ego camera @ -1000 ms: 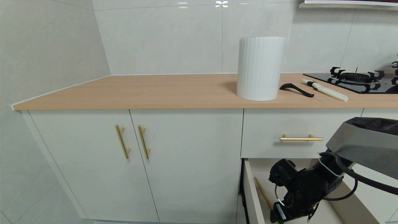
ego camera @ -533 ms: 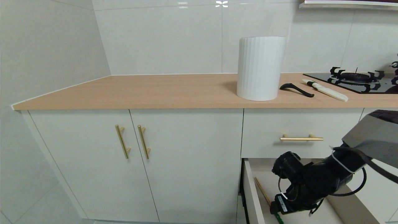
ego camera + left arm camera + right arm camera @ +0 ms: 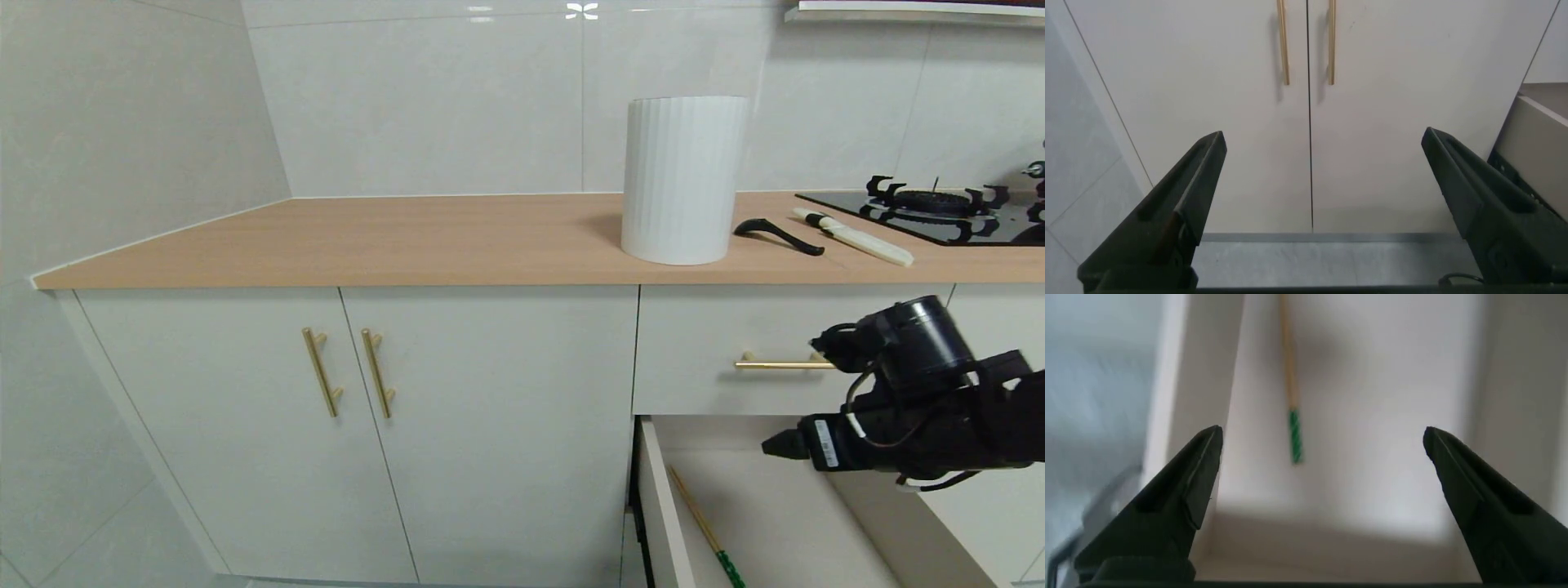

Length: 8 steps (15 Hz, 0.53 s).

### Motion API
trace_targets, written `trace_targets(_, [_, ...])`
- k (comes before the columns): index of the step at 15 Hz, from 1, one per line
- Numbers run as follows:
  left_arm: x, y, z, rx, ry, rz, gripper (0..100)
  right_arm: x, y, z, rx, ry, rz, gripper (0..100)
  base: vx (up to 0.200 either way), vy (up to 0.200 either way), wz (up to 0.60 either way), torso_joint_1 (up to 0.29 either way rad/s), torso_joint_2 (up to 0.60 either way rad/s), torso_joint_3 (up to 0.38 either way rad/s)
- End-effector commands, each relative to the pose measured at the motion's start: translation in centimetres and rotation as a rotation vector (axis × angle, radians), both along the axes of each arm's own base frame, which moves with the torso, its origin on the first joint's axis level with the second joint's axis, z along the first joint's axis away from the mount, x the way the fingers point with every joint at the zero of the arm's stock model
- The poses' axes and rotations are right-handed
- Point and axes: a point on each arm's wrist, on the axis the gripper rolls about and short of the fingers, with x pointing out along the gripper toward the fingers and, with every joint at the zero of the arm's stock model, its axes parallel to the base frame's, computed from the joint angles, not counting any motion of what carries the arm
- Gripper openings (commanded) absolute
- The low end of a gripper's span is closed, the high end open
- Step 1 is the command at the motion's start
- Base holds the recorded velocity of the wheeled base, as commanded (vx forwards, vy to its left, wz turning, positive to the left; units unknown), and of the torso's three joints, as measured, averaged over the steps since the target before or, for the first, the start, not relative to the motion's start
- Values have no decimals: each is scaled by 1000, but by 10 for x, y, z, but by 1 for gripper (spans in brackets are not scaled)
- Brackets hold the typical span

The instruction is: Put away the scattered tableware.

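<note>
Right gripper [image 3: 1323, 506]: jaws spread wide with nothing between them. It hangs over the open drawer, clear of what lies inside.
Chopstick [image 3: 1288, 384]: below the right gripper, flat on the drawer floor, close along the side wall nearer the cabinet doors [image 3: 1309, 122]. Its green-banded end points toward the drawer's front. Judged already stowed, which would account for the empty jaws.
Drawer [image 3: 657, 498]: pulled out beneath the gripper, presumably open to receive further pieces.
Black-handled utensil [image 3: 777, 233] and pale knife [image 3: 853, 237]: above the right gripper and well apart from it, lying side by side on the countertop [image 3: 408, 245]. Judged to be the pieces left to put away.
White ribbed container [image 3: 684, 180]: upright on the countertop, above the gripper, just beside the black-handled utensil.
Left gripper [image 3: 1315, 220]: jaws wide and empty, low down, facing the closed cabinet doors. Judged parked out of the way.
Next move (judgement): raise the right gripper to the countertop. The slim, flat-lying handles call for a pinch from above.
</note>
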Motion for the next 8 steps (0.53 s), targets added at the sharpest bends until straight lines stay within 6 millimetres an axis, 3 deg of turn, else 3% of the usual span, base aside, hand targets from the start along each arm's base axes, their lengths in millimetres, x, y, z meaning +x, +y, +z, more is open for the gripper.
trace_targets(1, [0,0,0,0,0,0,100,-24,-17,41,31,-159,-29,100,0,0,0,0,0,0])
trace_targets(8, [0,0,0,0,0,0,100,-41,-22,57,21,-234,-7,100,0,0,0,11,-48,-30])
